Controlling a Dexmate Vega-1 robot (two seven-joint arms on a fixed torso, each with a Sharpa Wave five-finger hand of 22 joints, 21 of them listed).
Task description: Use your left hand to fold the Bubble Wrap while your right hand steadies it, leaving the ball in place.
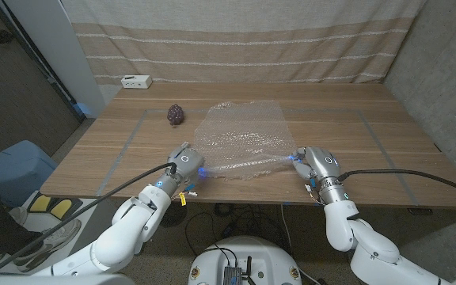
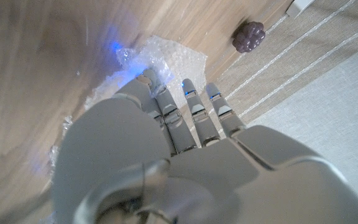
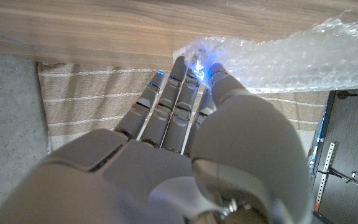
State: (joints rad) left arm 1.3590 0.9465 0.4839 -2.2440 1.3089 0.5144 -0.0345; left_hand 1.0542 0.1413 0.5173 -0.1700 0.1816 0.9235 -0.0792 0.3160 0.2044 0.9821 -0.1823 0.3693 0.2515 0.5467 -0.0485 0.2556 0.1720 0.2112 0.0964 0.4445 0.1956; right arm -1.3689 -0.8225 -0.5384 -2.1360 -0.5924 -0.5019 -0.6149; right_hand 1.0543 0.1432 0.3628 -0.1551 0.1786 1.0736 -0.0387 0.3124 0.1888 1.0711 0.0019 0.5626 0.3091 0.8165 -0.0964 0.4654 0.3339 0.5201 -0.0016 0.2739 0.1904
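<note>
A clear sheet of bubble wrap (image 1: 240,138) lies on the wooden table (image 1: 355,131), its near edge wrinkled. A dark purple ball (image 1: 176,114) sits on the wood just off the sheet's far left corner. My left hand (image 1: 187,161) is at the near left corner, thumb and fingertips (image 2: 149,79) meeting on the bubble wrap (image 2: 166,55) under a blue glow, with the ball (image 2: 248,36) beyond. My right hand (image 1: 315,162) is at the near right corner. Its fingertips (image 3: 180,65) and thumb close on the bubble wrap (image 3: 291,56).
A small white box (image 1: 135,81) stands at the table's far left edge. Blue tape lines (image 1: 127,142) mark a rectangle on the wood. A striped curtain (image 1: 244,39) hangs behind the table. A blue chair (image 1: 14,166) stands to the left, off the table.
</note>
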